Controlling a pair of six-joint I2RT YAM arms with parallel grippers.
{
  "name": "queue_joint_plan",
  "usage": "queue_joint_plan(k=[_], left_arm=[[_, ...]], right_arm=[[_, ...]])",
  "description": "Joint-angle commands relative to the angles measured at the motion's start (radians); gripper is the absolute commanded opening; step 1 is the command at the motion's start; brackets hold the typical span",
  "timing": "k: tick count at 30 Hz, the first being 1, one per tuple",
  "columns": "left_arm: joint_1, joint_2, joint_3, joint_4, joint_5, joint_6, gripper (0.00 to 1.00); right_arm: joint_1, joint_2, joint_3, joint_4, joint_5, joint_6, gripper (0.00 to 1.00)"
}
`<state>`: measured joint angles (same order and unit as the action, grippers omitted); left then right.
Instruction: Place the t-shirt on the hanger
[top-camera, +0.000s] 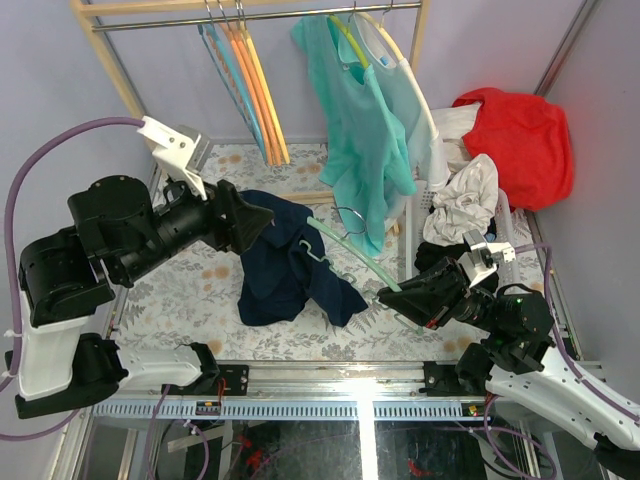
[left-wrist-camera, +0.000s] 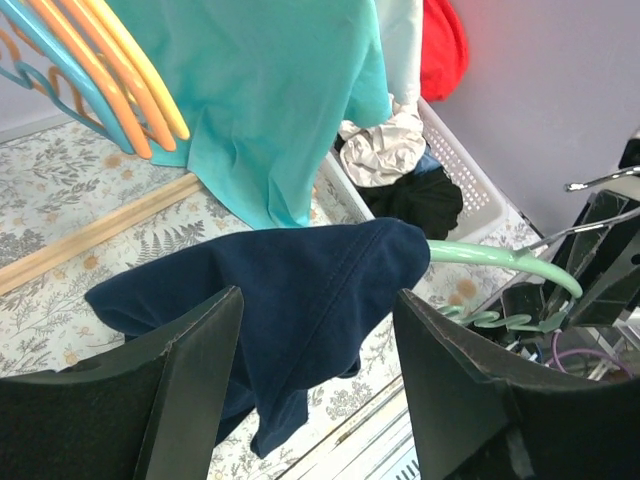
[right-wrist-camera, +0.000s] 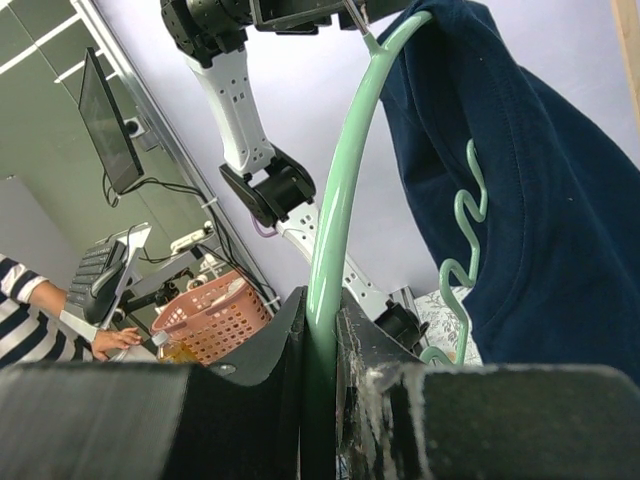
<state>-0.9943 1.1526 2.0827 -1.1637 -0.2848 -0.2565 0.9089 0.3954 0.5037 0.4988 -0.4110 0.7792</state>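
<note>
The navy t-shirt (top-camera: 290, 265) hangs draped over one arm of the mint-green hanger (top-camera: 352, 252), held above the table. My right gripper (top-camera: 388, 295) is shut on the hanger's other arm. In the right wrist view the green arm (right-wrist-camera: 345, 170) rises from between my closed fingers, with the wavy bar and the t-shirt (right-wrist-camera: 540, 200) to its right. My left gripper (top-camera: 262, 216) is open at the shirt's upper left edge. In the left wrist view its fingers (left-wrist-camera: 200, 350) stand wide apart, with the t-shirt (left-wrist-camera: 300, 280) hanging between and beyond them and the hanger (left-wrist-camera: 500, 256) sticking out to the right.
A wooden rack (top-camera: 110, 60) stands at the back with orange and blue hangers (top-camera: 255, 90) and a teal shirt (top-camera: 360, 130) on a yellow hanger. A white basket (top-camera: 503, 212) of clothes stands at the right, with a red garment (top-camera: 520, 135) behind it.
</note>
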Motion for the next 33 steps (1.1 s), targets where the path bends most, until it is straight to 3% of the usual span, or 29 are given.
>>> queue_joint_plan(k=[1,17,33], left_arm=[[-0.005,-0.006,0.013,-0.017,0.075,0.021,0.62],[-0.005,0.011,0.023,-0.078,0.053,0.074,0.64],[-0.005,-0.027,-0.050,-0.061,0.213,0.066,0.63]], right_arm=[[-0.002,-0.011,0.050,0.153,-0.011,0.002,0.00],[-0.001,0.013,0.061,0.155,-0.086,0.056,0.00],[-0.001,-0.038,0.058,0.085,-0.081,0.053,0.00]])
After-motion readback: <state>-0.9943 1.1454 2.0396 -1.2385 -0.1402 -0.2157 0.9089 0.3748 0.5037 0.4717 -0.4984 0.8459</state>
